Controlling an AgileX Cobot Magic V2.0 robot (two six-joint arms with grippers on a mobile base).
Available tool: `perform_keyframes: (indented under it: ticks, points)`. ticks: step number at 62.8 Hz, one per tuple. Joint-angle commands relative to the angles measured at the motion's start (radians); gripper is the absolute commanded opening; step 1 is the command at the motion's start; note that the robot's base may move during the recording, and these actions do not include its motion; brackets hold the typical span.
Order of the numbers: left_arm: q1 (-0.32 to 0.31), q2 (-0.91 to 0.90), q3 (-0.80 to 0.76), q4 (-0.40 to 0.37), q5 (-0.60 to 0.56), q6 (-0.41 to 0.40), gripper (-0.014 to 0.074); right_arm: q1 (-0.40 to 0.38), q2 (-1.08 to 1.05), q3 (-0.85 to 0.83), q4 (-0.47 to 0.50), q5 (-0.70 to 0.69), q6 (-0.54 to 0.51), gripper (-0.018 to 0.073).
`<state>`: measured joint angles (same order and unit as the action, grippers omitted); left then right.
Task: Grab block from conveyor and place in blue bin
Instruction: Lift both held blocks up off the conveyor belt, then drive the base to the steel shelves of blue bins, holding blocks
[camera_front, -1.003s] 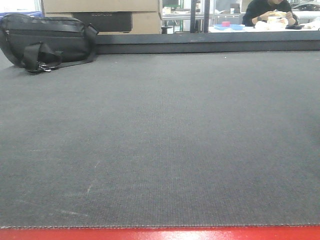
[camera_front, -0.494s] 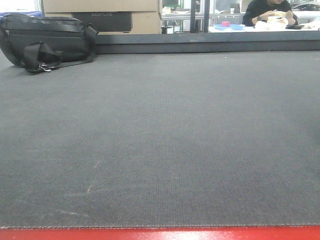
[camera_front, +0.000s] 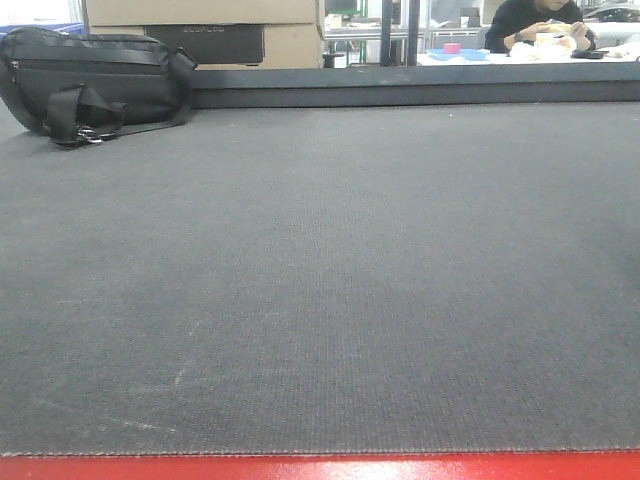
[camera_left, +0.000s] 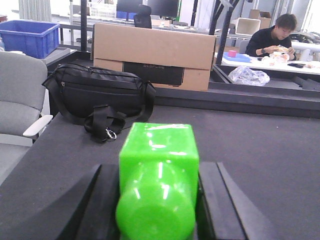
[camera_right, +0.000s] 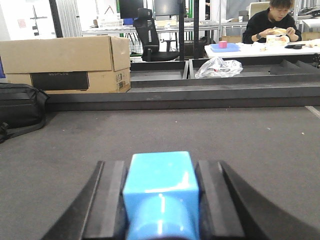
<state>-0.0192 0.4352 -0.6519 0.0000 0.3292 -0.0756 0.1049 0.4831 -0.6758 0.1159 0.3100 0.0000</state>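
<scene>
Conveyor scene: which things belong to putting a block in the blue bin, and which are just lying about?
Job: conveyor, green block in left hand, blue block in right hand, blue bin.
Lying about: black bag, cardboard box, clear plastic bag, grey chair.

Left claw (camera_left: 157, 172) grips a green block (camera_left: 156, 145), right claw (camera_right: 160, 167) (seemingly level) a blue block (camera_right: 160, 186).

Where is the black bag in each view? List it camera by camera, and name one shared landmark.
Front-facing: black bag in the top left corner, lying on the conveyor.
Left wrist: left of centre, beyond the green block.
Right wrist: cut off at the left edge.
Shared landmark: the cardboard box behind the bag.
</scene>
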Motion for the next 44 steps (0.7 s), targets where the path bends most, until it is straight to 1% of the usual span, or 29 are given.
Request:
perform_keyframes:
  ticks: [1,44]
  points:
    - [-0.004,-0.007,0.003,0.0,-0.017,-0.002,-0.0111,-0.004,-0.006,-0.003,-0.011,-0.029,0.0,-0.0162]
    - [-0.004,-0.007,0.003,0.0,-0.019,-0.002,-0.0111,-0.004,-0.006,-0.003,-0.011,-0.031,0.0,-0.0162]
